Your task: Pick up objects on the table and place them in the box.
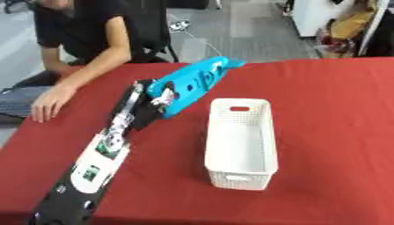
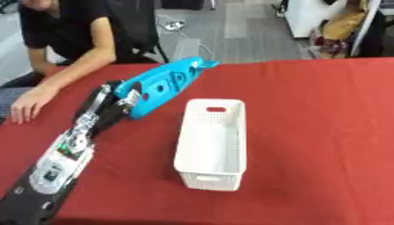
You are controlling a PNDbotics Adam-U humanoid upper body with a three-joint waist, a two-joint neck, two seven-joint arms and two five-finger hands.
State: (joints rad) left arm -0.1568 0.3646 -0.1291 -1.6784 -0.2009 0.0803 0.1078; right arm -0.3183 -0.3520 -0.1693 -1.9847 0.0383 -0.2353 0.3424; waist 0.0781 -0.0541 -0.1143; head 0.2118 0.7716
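**Blue tool up beside the box**

Red table (image 1: pixel 331 114) fills the scene. The white box (image 1: pixel 240 145) stands open on it. Left of the box, the left hand (image 1: pixel 146 103) is wrapped around a long blue tool (image 1: pixel 188 83), lifted clear, tip angled past the box's far-left corner.

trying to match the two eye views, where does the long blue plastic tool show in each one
Left eye view: the long blue plastic tool lies slantwise above centre-left, held in the left hand.
Right eye view: the same tool sits further left, its tip near the table's far edge.
Shared landmark: the white perforated plastic box, just right of the tool in both views.
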